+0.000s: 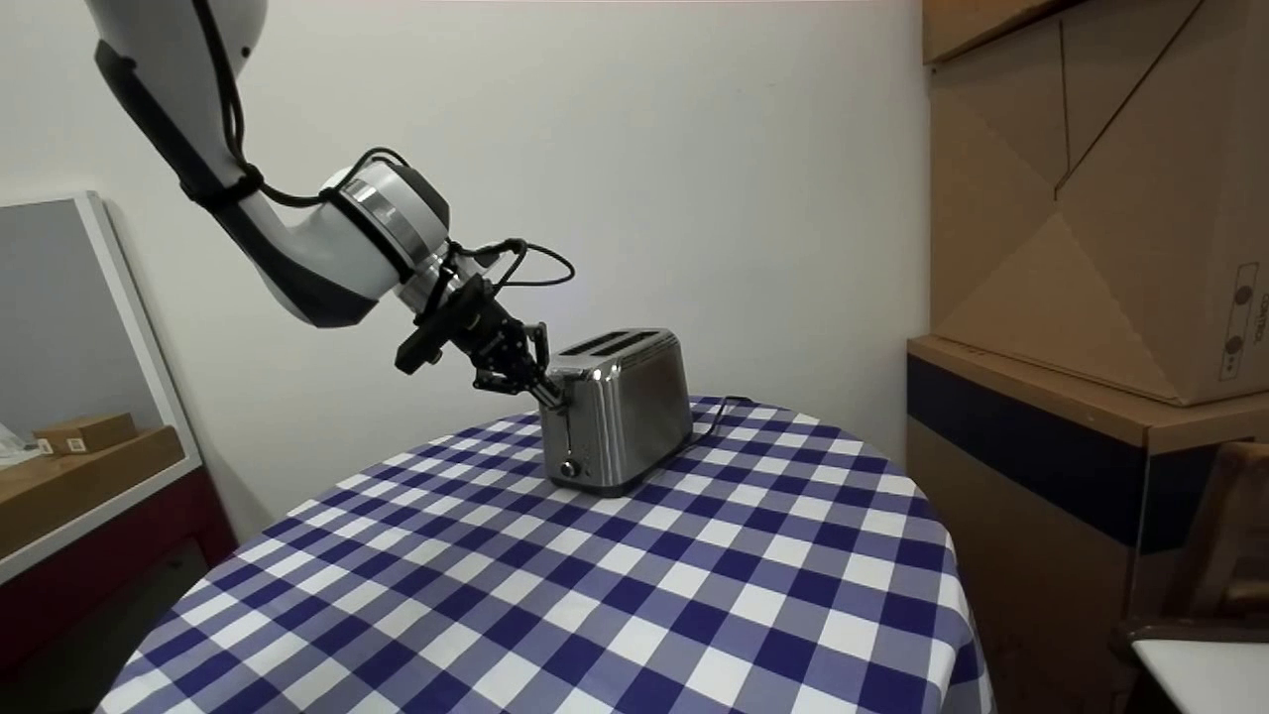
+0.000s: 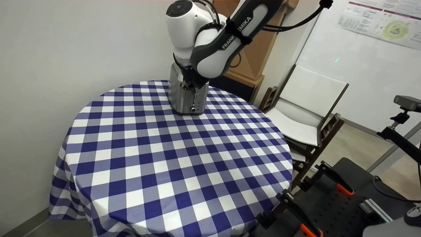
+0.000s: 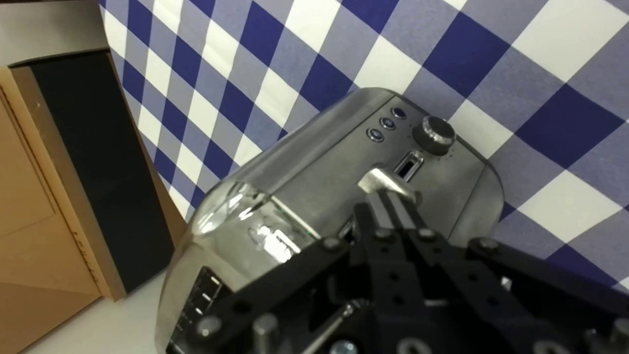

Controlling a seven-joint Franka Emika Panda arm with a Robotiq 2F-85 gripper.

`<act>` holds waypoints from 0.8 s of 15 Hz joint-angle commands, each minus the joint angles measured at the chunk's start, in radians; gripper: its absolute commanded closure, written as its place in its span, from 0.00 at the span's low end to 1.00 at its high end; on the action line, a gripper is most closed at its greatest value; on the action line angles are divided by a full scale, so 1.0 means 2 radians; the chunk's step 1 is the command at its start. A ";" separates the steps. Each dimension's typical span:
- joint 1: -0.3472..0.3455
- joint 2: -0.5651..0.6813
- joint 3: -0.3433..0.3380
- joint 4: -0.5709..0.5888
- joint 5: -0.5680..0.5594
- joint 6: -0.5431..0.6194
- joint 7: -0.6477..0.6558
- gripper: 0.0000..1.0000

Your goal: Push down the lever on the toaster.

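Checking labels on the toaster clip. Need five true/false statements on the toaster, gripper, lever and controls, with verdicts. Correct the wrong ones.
1. The toaster stands upright on the checked tablecloth. True.
2. In the wrist view, the gripper is right at the lever. True, though how firmly it presses, if at all, can't be told.
3. The gripper is wide open. False: it is shut.
4. Part of the lever's slot shows between the lever and the dial. True.
5. Six buttons sit beside the dial. False: there are three buttons, in a row.
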 commanded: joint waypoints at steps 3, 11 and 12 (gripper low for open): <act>0.011 0.050 -0.013 0.032 0.009 0.018 -0.006 1.00; 0.003 0.095 -0.023 0.056 0.023 0.041 -0.011 1.00; 0.003 0.094 -0.024 0.055 0.025 0.040 -0.012 1.00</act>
